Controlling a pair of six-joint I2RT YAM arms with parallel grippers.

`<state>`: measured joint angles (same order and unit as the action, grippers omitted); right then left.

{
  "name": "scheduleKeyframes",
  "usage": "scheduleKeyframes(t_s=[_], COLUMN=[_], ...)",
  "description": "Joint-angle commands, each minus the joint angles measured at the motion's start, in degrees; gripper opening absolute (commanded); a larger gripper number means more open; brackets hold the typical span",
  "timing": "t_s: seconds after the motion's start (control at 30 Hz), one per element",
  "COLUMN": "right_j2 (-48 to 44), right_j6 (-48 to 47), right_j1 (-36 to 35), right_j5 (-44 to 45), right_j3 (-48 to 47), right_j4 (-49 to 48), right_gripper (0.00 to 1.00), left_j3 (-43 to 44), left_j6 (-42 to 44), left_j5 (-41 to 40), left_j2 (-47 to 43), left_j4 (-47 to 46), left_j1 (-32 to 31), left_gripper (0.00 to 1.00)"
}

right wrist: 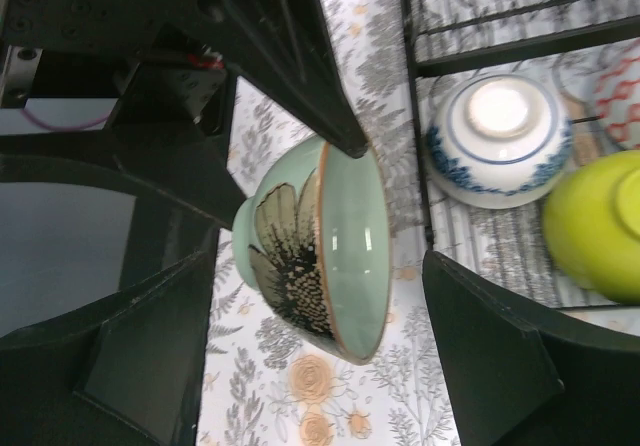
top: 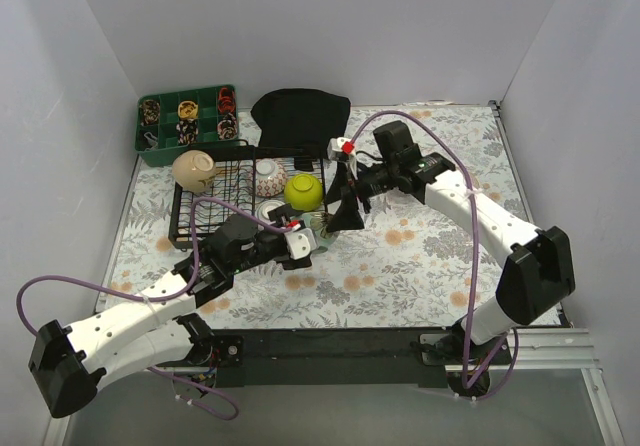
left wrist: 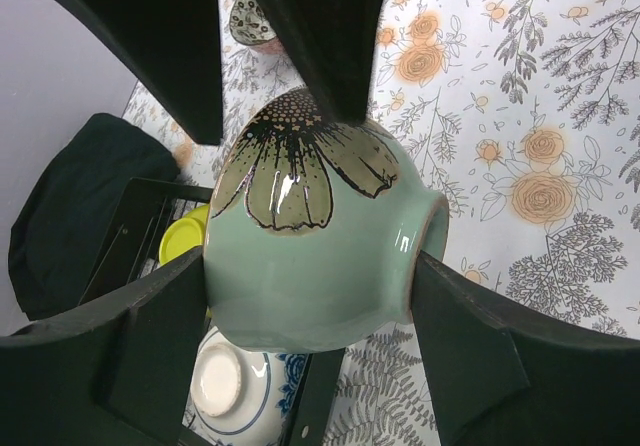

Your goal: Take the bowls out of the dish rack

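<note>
My left gripper (top: 303,244) is shut on a pale mint bowl with a dark flower (left wrist: 310,236), one finger at its mouth and one at its foot. It holds the bowl tilted on its side above the floral mat, just past the corner of the black wire dish rack (top: 190,216). My right gripper (top: 345,216) is open, and its fingers straddle the same bowl (right wrist: 320,246) with gaps on both sides. In the rack are a lime-green bowl (top: 303,191), a red-patterned bowl (top: 270,176), a beige bowl (top: 195,171) and an upturned blue-patterned bowl (right wrist: 497,141).
A green compartment tray (top: 160,131) stands at the back left. A black cloth (top: 300,116) lies behind the rack. The floral mat (top: 420,256) spreads to the right of the rack. Another small patterned bowl (left wrist: 250,21) sits on the mat beyond the grippers.
</note>
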<state>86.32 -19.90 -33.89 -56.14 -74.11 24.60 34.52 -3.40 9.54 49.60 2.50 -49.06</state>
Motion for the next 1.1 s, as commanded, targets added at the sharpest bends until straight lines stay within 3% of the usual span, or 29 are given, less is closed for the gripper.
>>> scheduleKeyframes(t_s=[0.0, 0.1, 0.2, 0.3, 0.33, 0.4, 0.43, 0.5, 0.7, 0.83, 1.0, 1.07], right_j2=[2.96, 4.64, 6.22, 7.28, 7.28, 6.93, 6.75, 6.14, 3.86, 1.75, -0.98, -2.29], right_j6=[-4.7, -5.59, -5.76, -6.11, -6.11, -6.03, -5.94, -5.85, -4.8, -2.87, 1.08, 3.02], right_j1=[-1.79, -2.67, -3.2, -3.64, -3.64, -3.64, -3.55, -3.64, -3.55, -3.29, -2.41, -2.32], right_j5=[-6.7, -7.67, -8.28, -9.51, -9.69, -9.69, -9.52, -8.9, -3.9, 5.74, 18.85, 28.42], right_j3=[-3.15, -2.71, -2.71, -3.15, -3.15, -3.06, -2.89, -2.62, -1.48, -0.95, -0.16, 0.54], right_j4=[6.94, 8.18, 8.97, 9.76, 9.77, 9.76, 9.85, 9.77, 9.59, 9.33, 8.54, 7.58], right_gripper=[0.92, 0.9, 0.81, 0.63, 0.48, 0.32, 0.18, 0.04, 0.01, 0.01, 0.01, 0.01], left_j3=[0.02, -0.33, -0.51, -0.77, -0.86, -1.04, -1.3, -1.56, -2.7, -4.02, -4.21, -3.94], left_j6=[0.32, 0.24, -0.12, -0.47, -0.82, -1.34, -1.35, -1.26, -1.61, -2.4, -5.12, -7.22], left_j5=[0.39, 0.48, 0.65, 1.18, 1.27, 1.27, 1.01, 0.13, -1.63, -4.69, -8.22, -10.66], left_j2=[-1.79, -1.7, -1.44, -1.18, -1.0, -0.83, -0.74, -0.56, -1.0, -2.32, -2.32, -2.06], left_j4=[-6.72, -7.25, -7.42, -7.86, -7.86, -8.21, -8.39, -8.83, -10.85, -13.57, -15.68, -15.95], left_j1=[-0.42, -0.51, -0.43, -0.51, -0.51, -0.51, -0.51, -0.51, -0.51, -0.51, -0.42, -0.25], left_gripper=[0.42, 0.42, 0.42, 0.43, 0.43, 0.46, 0.48, 0.56, 0.78, 0.96, 0.98, 0.98])
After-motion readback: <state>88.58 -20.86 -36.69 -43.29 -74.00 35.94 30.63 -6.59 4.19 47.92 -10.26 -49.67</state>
